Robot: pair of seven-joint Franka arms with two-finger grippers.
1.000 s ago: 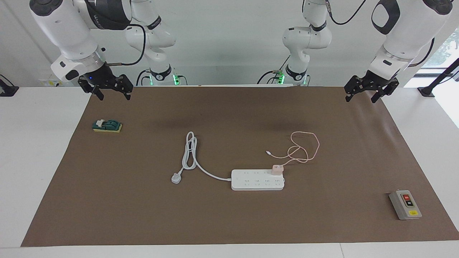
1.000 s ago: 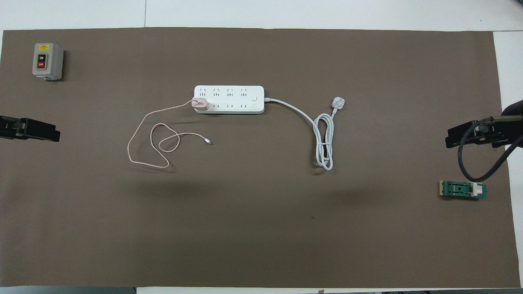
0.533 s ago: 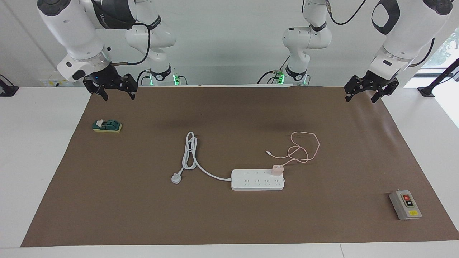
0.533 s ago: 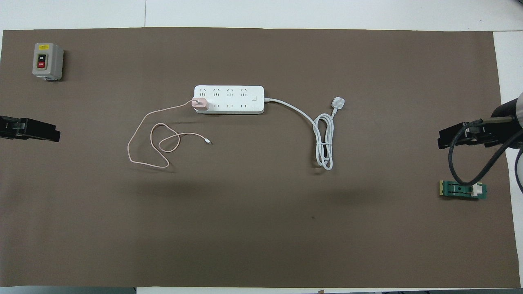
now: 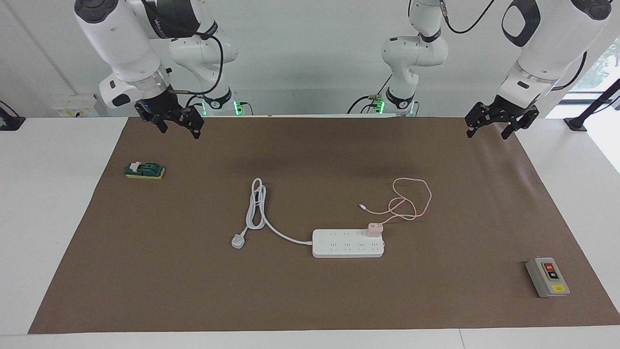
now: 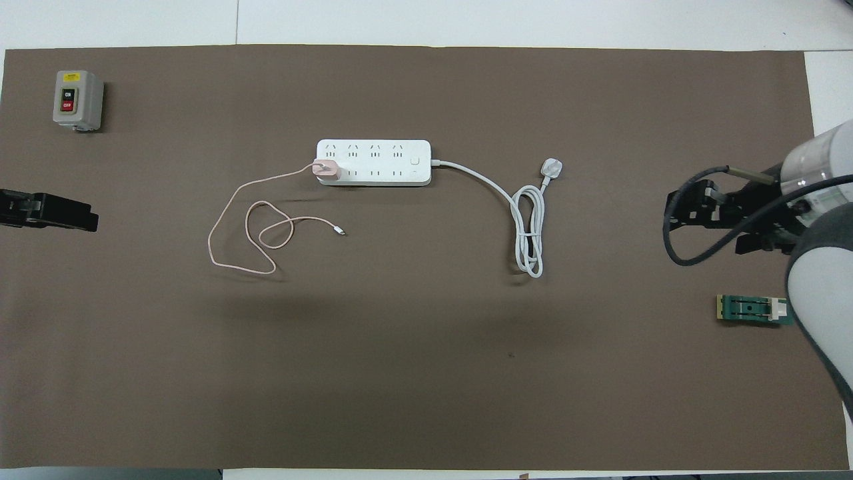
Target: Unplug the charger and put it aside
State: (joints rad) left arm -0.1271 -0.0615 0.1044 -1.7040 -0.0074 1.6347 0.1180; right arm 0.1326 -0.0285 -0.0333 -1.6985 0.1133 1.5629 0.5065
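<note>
The pale pink charger (image 5: 374, 229) sits plugged into the end socket of the white power strip (image 5: 348, 245) mid-table, at the end toward the left arm. It also shows in the overhead view (image 6: 326, 170) on the strip (image 6: 383, 163). Its thin pink cable (image 5: 411, 198) lies looped on the mat nearer to the robots (image 6: 246, 233). My right gripper (image 5: 180, 133) hangs open and empty over the mat's edge at the right arm's end (image 6: 686, 210). My left gripper (image 5: 487, 135) waits open and empty over the left arm's end (image 6: 50, 212).
The strip's thick white cord (image 5: 255, 208) and plug lie coiled toward the right arm's end. A green switch block (image 5: 144, 170) lies under the right arm. A grey button box (image 5: 547, 277) stands at the left arm's end, farther from the robots. A brown mat (image 5: 310, 300) covers the table.
My right gripper has moved inward over the mat, toward the middle of the table. The left arm, charger and strip have not moved.
</note>
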